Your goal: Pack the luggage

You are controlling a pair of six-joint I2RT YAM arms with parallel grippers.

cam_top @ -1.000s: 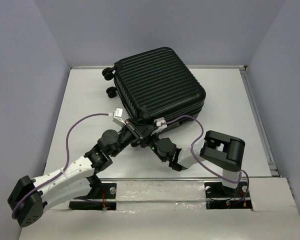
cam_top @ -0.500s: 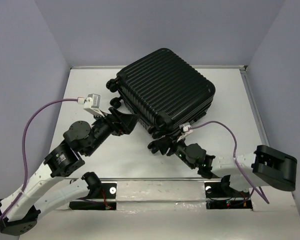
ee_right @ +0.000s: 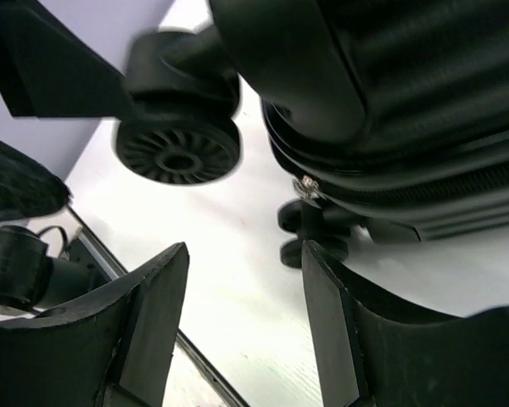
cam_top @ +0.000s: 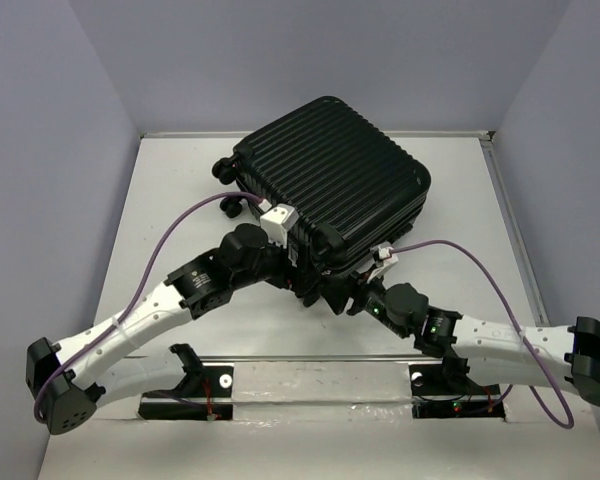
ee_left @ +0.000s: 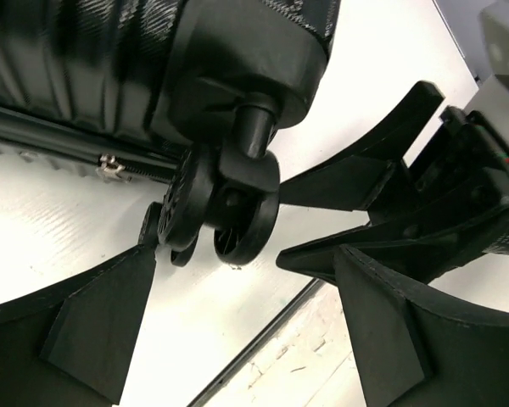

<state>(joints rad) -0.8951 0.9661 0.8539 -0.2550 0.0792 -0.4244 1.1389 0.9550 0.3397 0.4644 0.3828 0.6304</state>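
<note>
The luggage [cam_top: 330, 190] lies shut toward the desk's [cam_top: 170, 200] far edge, right of middle, with purple cables [cam_top: 180, 220] arching over both arms. At its near corner caster wheel [ee_left: 229, 208], the left gripper [ee_left: 246, 271] gapes wide astride the wheel and grips nothing. The right gripper [ee_right: 246, 254] crowds in alongside, fingers moderately apart and empty.

White table [cam_top: 450, 170], pale lilac walls [cam_top: 310, 60]
</note>
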